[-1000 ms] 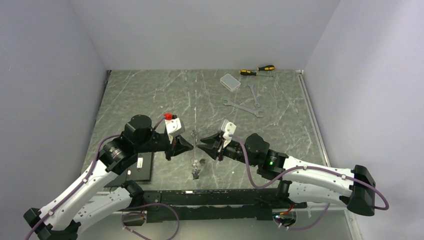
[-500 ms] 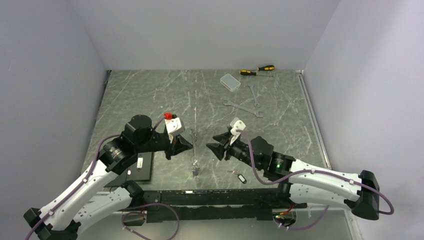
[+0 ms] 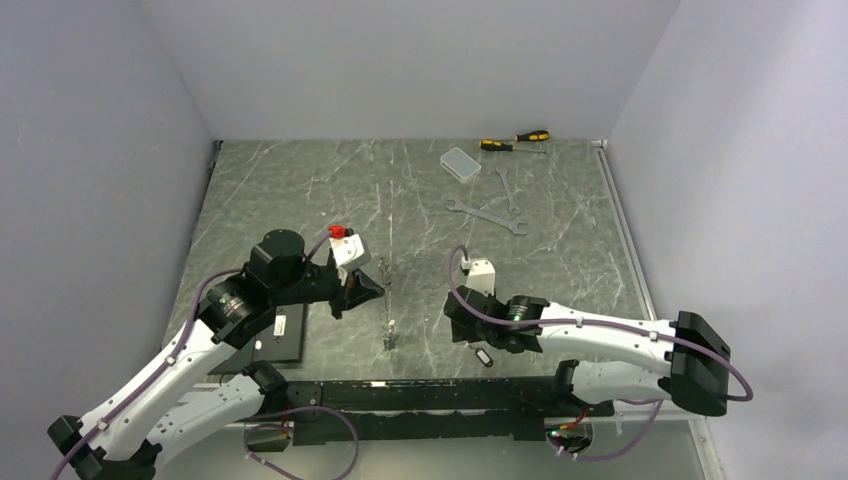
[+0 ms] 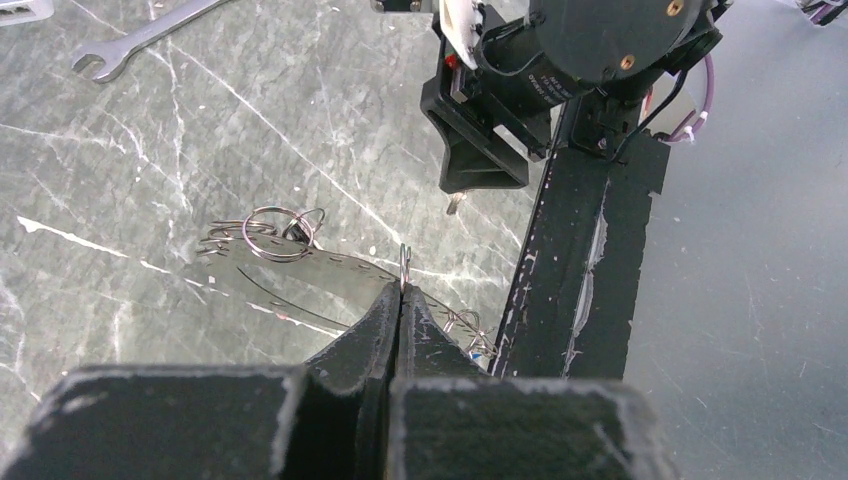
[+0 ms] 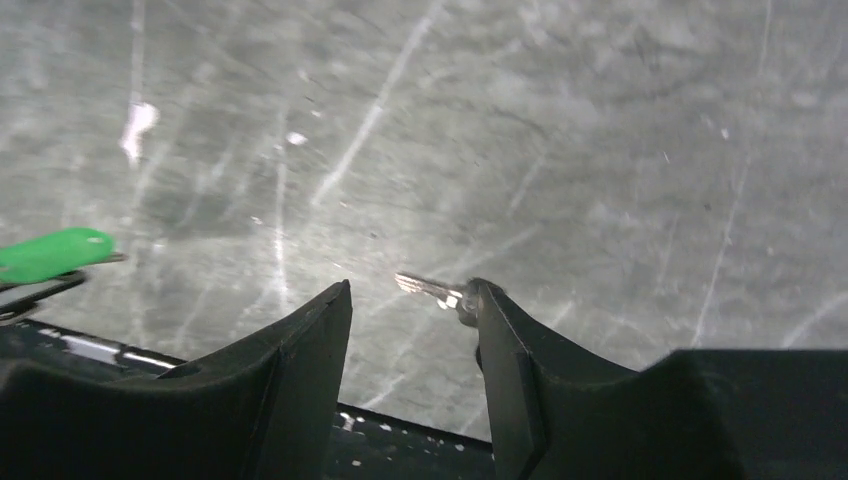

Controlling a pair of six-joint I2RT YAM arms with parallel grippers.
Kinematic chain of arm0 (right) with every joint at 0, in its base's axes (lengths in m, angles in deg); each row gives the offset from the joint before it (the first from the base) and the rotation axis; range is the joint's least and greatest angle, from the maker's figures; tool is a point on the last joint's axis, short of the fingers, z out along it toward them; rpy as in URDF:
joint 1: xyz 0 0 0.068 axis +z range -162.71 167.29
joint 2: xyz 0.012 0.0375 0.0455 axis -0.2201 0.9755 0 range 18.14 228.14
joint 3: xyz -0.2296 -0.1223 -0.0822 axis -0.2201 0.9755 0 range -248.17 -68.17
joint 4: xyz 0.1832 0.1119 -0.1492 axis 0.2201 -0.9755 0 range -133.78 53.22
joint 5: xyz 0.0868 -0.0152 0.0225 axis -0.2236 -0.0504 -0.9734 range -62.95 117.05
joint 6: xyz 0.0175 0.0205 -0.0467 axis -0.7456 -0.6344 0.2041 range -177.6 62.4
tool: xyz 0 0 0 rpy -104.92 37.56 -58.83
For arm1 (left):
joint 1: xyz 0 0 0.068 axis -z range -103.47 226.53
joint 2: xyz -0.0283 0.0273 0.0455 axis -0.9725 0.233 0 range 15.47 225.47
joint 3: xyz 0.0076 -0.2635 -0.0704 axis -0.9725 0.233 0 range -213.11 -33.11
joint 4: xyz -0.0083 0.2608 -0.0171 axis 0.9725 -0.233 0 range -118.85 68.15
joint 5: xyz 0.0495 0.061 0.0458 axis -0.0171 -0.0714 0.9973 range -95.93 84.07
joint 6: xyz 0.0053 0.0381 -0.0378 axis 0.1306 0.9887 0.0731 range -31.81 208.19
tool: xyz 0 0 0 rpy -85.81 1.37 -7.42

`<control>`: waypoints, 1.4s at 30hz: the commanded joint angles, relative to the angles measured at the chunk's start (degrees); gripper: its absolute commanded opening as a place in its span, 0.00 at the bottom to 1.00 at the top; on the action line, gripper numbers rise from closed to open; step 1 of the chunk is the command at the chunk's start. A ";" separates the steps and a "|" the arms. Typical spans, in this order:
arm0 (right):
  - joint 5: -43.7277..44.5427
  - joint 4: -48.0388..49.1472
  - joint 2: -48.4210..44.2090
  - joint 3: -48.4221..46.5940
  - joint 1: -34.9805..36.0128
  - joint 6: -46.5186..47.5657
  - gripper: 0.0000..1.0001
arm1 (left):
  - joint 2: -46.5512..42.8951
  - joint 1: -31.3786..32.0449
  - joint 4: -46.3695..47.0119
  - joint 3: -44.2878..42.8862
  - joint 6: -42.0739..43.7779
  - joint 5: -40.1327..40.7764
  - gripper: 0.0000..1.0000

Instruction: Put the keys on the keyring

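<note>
**A:** Where is the keyring (image 3: pixel 388 315)?

**B:** Around the middle of the surface (image 3: pixel 300 190), towards the near edge. From above it shows edge-on, as a thin line running near to far. The left end effector (image 3: pixel 378 287) has it. In the left wrist view the two fingers are pressed together on the wire, with no gap between them.

**A:** Is anything on the ring?

**B:** There is a cluster of small metal pieces (image 3: pixel 391 343) at its near end, too small to tell keys from little rings. The left wrist view shows a few small split rings (image 4: pixel 268 222) sitting at one end of the wire.

**A:** And the right end effector (image 5: pixel 412 292)?

**B:** It is to the right of the ring and apart from it, pointing down at the surface. Its fingers stand apart. A silver key (image 5: pixel 425 287) lies between them, with its head right against the finger on the right of that wrist view. I cannot tell whether they touch.

**A:** Any other keys?

**B:** A black-tagged key (image 3: pixel 484 357) lies on the surface just on the near side of the right end effector, close to the near edge. A green tag (image 5: pixel 52 255) shows at the left edge of the right wrist view.

**A:** What else is there?

**B:** Towards the far right are two wrenches (image 3: pixel 487 215) and a clear box (image 3: pixel 460 163). The screwdrivers (image 3: pixel 515 140) lie at the far edge. All of these are well apart from both arms.
</note>
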 commanded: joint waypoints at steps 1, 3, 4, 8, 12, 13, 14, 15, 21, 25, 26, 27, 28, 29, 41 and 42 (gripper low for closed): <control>1.61 -5.93 0.02 0.11 -0.14 -8.73 0.53 | -0.40 0.04 2.16 -2.23 0.43 0.17 0.00; 0.98 -5.51 -0.56 1.66 -0.69 -9.01 0.52 | -0.32 0.05 2.19 -2.19 0.44 0.21 0.00; 0.17 -5.14 -0.79 2.44 -1.11 -9.16 0.52 | -0.28 0.04 2.17 -2.19 0.43 0.20 0.00; -3.21 -3.20 -2.34 5.84 -2.09 -10.04 0.49 | -0.04 0.03 2.15 -2.27 0.44 0.11 0.00; -5.15 -2.35 -4.40 9.22 -2.95 -11.69 0.48 | 0.07 0.02 2.23 -2.19 0.44 0.19 0.00; -5.41 -1.86 -4.96 10.07 -3.28 -11.76 0.47 | 0.15 0.02 2.23 -2.19 0.44 0.20 0.00; -5.83 -1.26 -5.45 10.75 -3.60 -11.72 0.46 | 0.23 0.00 2.19 -2.19 0.44 0.20 0.00; -6.25 -0.33 -5.95 11.58 -3.89 -11.61 0.44 | 0.29 0.01 2.23 -2.19 0.44 0.20 0.00; -7.71 5.10 -6.77 15.06 -6.08 -9.71 0.39 | 0.56 -0.09 2.12 -2.20 0.53 0.54 0.00; -7.49 6.23 -7.04 15.54 -7.42 -8.16 0.37 | 0.68 -0.09 2.12 -2.19 0.53 0.55 0.00; -7.44 6.43 -7.04 15.58 -7.68 -7.93 0.35 | 0.77 -0.11 2.10 -2.25 0.53 0.53 0.00; -7.58 6.60 -7.07 15.62 -7.87 -7.81 0.34 | 0.78 -0.05 2.10 -2.27 0.53 0.48 0.00; -7.77 6.68 -7.00 15.62 -8.00 -7.76 0.32 | 0.78 -0.09 2.14 -2.27 0.53 0.46 0.00; -8.05 6.75 -6.87 15.66 -8.03 -7.84 0.30 | 0.72 -0.05 2.07 -2.27 0.53 0.42 0.00; -11.30 5.73 -4.97 14.46 -8.03 -7.41 0.24 | 0.40 -0.06 2.10 -2.25 0.53 0.46 0.00; -11.38 5.72 -4.92 14.54 -8.03 -7.45 0.23 | 0.30 -0.04 2.17 -2.23 0.53 0.46 0.00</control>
